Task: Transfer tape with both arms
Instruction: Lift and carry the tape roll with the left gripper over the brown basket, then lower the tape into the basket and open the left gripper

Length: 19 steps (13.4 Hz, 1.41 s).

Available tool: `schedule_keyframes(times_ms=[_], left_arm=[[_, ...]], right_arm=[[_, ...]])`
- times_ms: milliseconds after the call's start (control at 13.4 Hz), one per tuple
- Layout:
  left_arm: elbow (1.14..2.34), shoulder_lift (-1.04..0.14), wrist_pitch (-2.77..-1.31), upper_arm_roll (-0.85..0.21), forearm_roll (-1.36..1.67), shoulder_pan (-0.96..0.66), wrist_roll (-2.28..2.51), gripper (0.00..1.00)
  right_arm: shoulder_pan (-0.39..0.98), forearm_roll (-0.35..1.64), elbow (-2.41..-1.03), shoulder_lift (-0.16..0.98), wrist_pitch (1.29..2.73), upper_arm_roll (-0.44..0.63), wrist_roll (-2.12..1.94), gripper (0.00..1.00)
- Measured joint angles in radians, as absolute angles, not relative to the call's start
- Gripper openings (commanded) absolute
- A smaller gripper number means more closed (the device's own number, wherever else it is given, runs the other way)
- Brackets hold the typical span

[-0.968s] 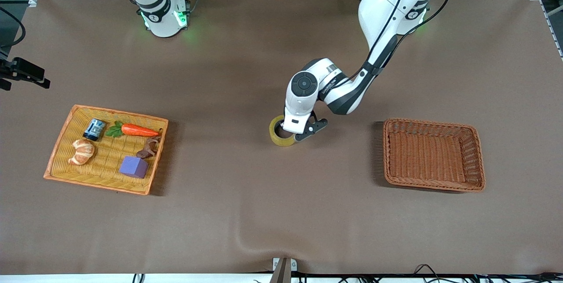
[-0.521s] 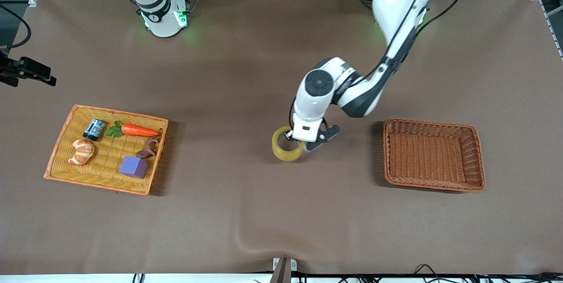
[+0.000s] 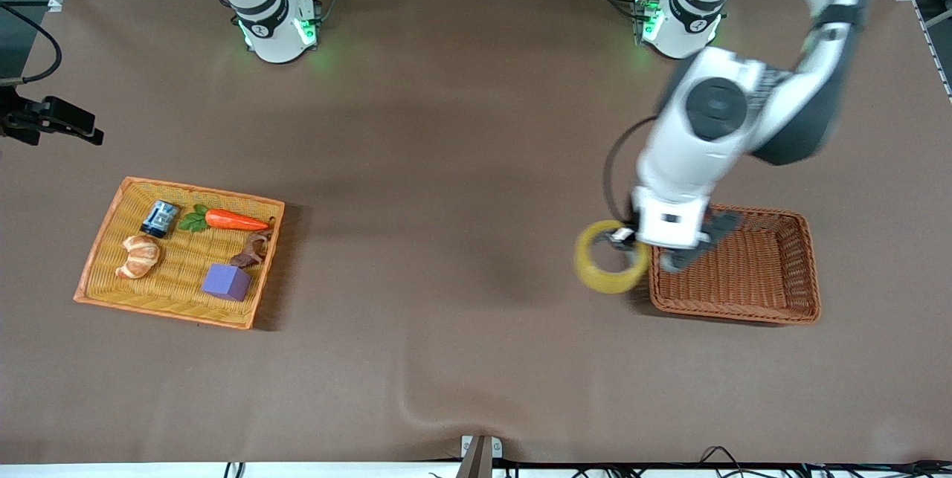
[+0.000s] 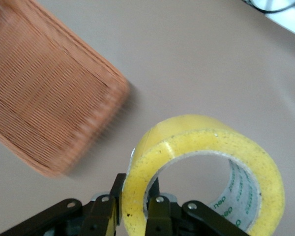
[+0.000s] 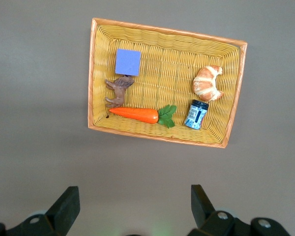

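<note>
The tape (image 3: 604,272), a yellowish translucent ring, hangs in the air in my left gripper (image 3: 631,237). It is over the table right at the edge of the brown wicker basket (image 3: 736,314) that faces the right arm's end. In the left wrist view my left gripper (image 4: 137,206) is shut on the wall of the tape (image 4: 211,142), one finger inside the ring and one outside. My right gripper (image 3: 56,123) waits at the right arm's end of the table. In the right wrist view my right gripper (image 5: 132,196) is open and empty.
The brown basket (image 4: 39,98) holds nothing. A yellow wicker tray (image 3: 171,311) at the right arm's end holds a carrot (image 3: 234,220), a croissant (image 3: 138,256), a purple block (image 3: 227,282), a small can (image 3: 159,218) and a brown figure (image 3: 251,249).
My left gripper has lifted the tape off the middle of the table and carried it toward the left arm's end, up to the brown basket's edge. The right gripper barely moved.
</note>
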State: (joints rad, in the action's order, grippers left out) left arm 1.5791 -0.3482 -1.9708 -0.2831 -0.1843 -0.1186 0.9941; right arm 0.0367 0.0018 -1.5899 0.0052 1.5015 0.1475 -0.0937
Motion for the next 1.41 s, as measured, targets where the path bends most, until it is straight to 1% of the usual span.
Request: schedule_keyframes(times_ms=[149, 372, 521, 596, 745, 819, 894, 968, 1191, 1415], left_arm=[[1.599, -0.331, -1.933, -0.284, -0.179, -0.015, 0.820, 0.00], [1.674, -0.328, -1.941, -0.284, -0.178, 0.126, 0.647, 0.00], [1.742, -0.340, -2.024, -0.284, -0.176, 0.229, 0.539, 0.00], [1.791, -0.354, -2.095, -0.284, -0.176, 0.275, 0.504, 0.00], [1.907, -0.392, -2.286, -0.284, -0.176, 0.330, 0.446, 0.00], [1.953, -0.412, -2.357, -0.284, -0.176, 0.341, 0.431, 0.10], [1.979, -0.429, -2.391, -0.284, -0.176, 0.343, 0.429, 0.63], [1.988, -0.440, -2.403, -0.286, -0.176, 0.342, 0.429, 1.00], [1.964, -0.430, -2.403, -0.296, -0.176, 0.339, 0.428, 1.00], [1.885, -0.397, -2.311, -0.298, -0.176, 0.338, 0.415, 1.00]], right_arm=[[0.037, 0.010, -1.589, 0.005, 1.502, 0.151, -0.078, 1.00], [0.040, 0.015, -1.587, 0.004, 1.505, 0.152, -0.060, 1.00], [0.042, 0.015, -1.583, 0.003, 1.522, 0.152, -0.053, 1.00], [0.042, 0.016, -1.581, 0.003, 1.524, 0.152, -0.046, 1.00], [0.042, 0.016, -1.580, 0.002, 1.523, 0.153, -0.038, 1.00], [0.042, 0.016, -1.580, 0.002, 1.520, 0.153, -0.032, 1.00], [0.042, 0.016, -1.580, 0.002, 1.518, 0.153, -0.018, 1.00], [0.042, 0.016, -1.580, 0.002, 1.518, 0.153, 0.002, 1.00], [0.044, 0.016, -1.566, 0.002, 1.518, 0.153, 0.025, 1.00], [0.047, 0.016, -1.560, 0.002, 1.518, 0.153, 0.029, 1.00]])
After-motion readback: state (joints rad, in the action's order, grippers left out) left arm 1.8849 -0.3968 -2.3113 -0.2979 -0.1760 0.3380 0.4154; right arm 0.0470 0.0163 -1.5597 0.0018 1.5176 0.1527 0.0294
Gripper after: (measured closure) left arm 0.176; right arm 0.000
